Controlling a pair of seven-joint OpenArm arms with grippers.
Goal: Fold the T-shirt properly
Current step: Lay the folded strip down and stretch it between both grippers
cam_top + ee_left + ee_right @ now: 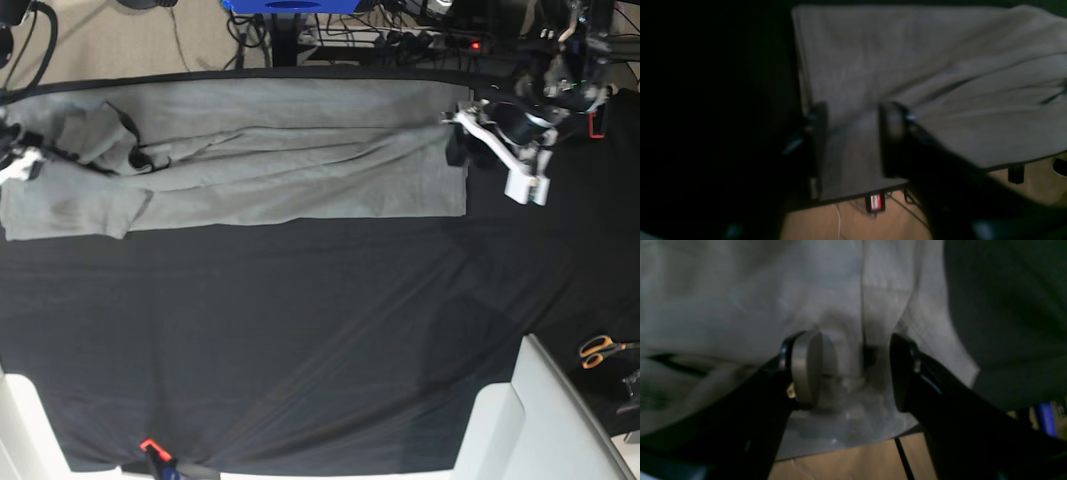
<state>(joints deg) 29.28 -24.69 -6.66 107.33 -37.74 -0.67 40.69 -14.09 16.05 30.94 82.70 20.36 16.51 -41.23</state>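
Black cloth [300, 340] covers the worktop; cables litter the floor beyond. The grey T-shirt [300, 160] lies folded lengthwise along the far edge. Left tool [851, 140] and right tool [857, 370] both straddle its ends, jaws parted, released.

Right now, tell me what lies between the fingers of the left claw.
In the left wrist view, a strip of the grey T-shirt runs between the open fingers of the left claw, down to its hem at the table edge.
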